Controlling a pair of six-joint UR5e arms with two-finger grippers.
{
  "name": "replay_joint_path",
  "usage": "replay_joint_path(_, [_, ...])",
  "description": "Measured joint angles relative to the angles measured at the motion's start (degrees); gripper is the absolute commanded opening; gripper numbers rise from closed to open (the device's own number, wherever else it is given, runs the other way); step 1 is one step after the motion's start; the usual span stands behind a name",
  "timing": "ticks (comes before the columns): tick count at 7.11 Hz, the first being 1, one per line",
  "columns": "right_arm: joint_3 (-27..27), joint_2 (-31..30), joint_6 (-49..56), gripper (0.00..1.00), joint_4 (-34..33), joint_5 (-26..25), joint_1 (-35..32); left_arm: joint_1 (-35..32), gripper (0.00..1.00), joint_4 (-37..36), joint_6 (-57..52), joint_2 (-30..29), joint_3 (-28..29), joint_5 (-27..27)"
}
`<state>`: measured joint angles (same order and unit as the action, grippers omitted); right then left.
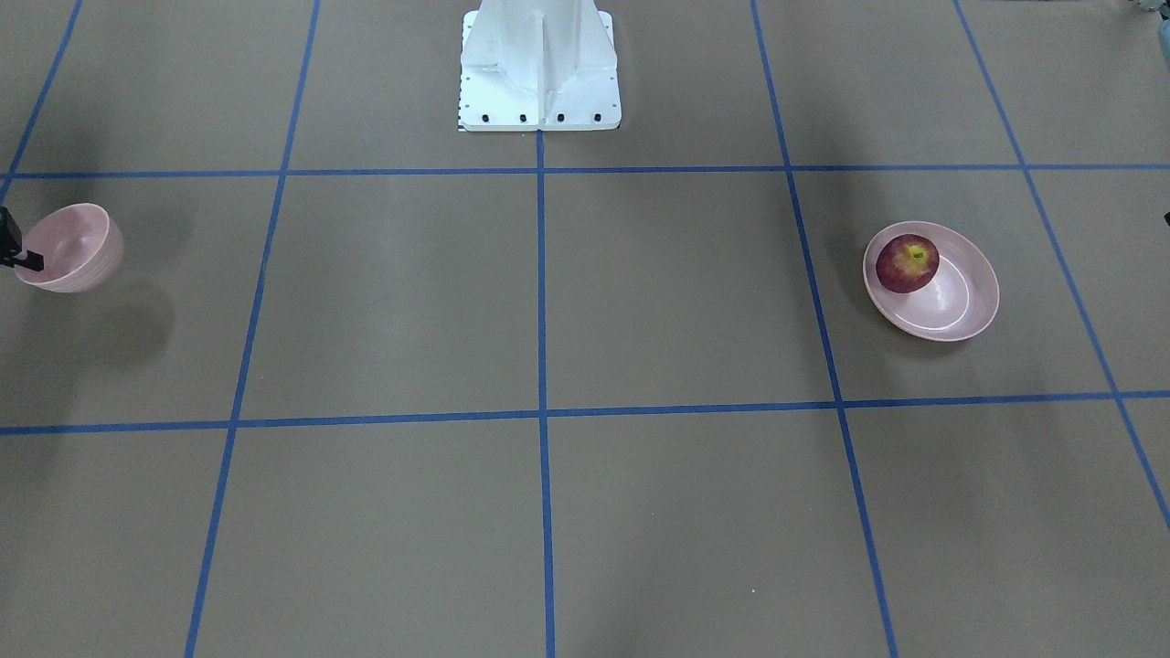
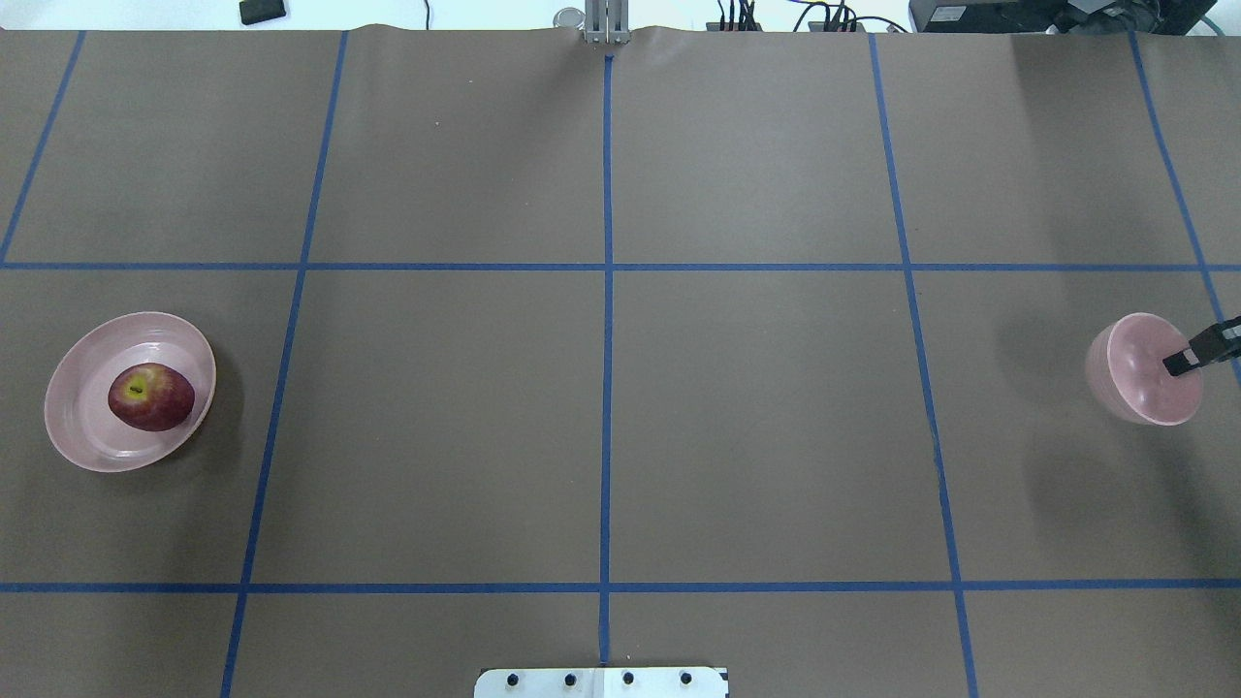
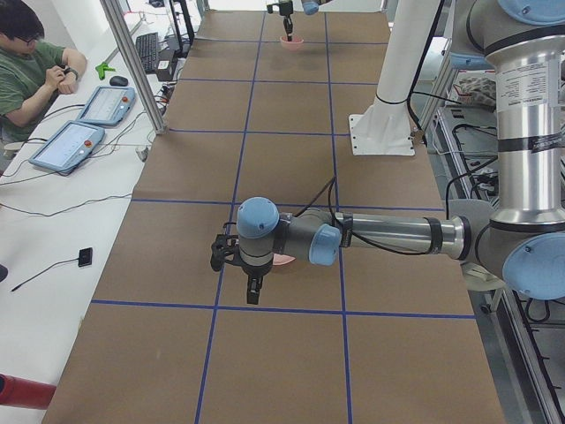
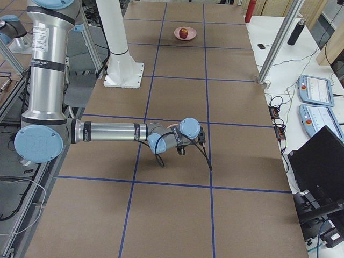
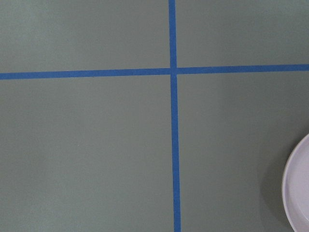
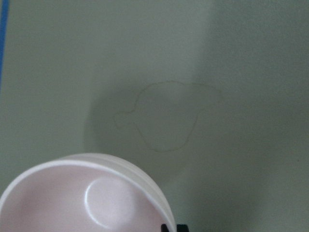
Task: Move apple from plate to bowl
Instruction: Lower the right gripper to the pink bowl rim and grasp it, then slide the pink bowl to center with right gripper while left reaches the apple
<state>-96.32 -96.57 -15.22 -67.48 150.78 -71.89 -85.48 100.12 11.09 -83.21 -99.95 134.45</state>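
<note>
The dark-red apple (image 2: 150, 396) lies in the wide pale-pink plate (image 2: 78, 427) at the table's left end; both also show in the front view, the apple (image 1: 907, 263) on the plate (image 1: 960, 306). My right gripper (image 2: 1191, 361) is at the far right, shut on the rim of the small deep pink bowl (image 2: 1134, 373). It holds the bowl (image 1: 71, 247) tilted and off the table. The right wrist view shows the bowl (image 6: 63, 203) just under the fingertips (image 6: 165, 227). My left gripper (image 3: 252, 290) hangs above the table near the plate's edge (image 5: 295, 188); I cannot tell whether it is open.
The white robot base (image 1: 539, 68) stands at the table's middle edge. Blue tape lines (image 2: 607, 291) divide the brown table into squares. An operator (image 3: 31, 71) sits beside tablets (image 3: 84, 124) off the table's side. Metal posts (image 4: 277, 43) stand along that side.
</note>
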Motion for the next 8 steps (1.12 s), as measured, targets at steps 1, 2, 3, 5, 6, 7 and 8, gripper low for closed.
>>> replay_joint_path(1, [-2.2,1.8,-4.6,0.00,-0.3,0.9,-1.5,1.8,0.99,-0.1,6.1,-1.3,-1.3,-0.1])
replay_joint_path(2, [-3.2,4.4,-10.6,0.00,-0.4,1.2,-2.1,5.2,0.99,-0.1,11.7,-1.9,-3.5,-0.4])
replay_joint_path(3, [-3.8,6.8,-16.3,0.00,-0.5,1.2,-2.2,9.5,0.99,0.0,17.8,-2.5,-5.4,-0.7])
replay_joint_path(5, [-4.5,10.5,-23.6,0.00,-0.5,0.5,-1.2,19.3,0.98,0.6,29.8,-3.2,-9.1,-4.6])
replay_joint_path(6, [-4.6,12.4,-26.9,0.00,-0.5,-0.7,0.2,24.2,0.98,2.3,35.7,-3.3,-10.0,-7.5])
replay_joint_path(7, [-4.6,14.8,-31.2,0.00,-0.5,-1.8,1.9,28.3,0.98,4.5,40.8,-3.4,-10.3,-10.2])
replay_joint_path(8, [-4.7,17.3,-35.8,0.00,-0.6,-2.6,3.6,31.6,0.98,6.1,44.2,-3.5,-10.2,-12.7])
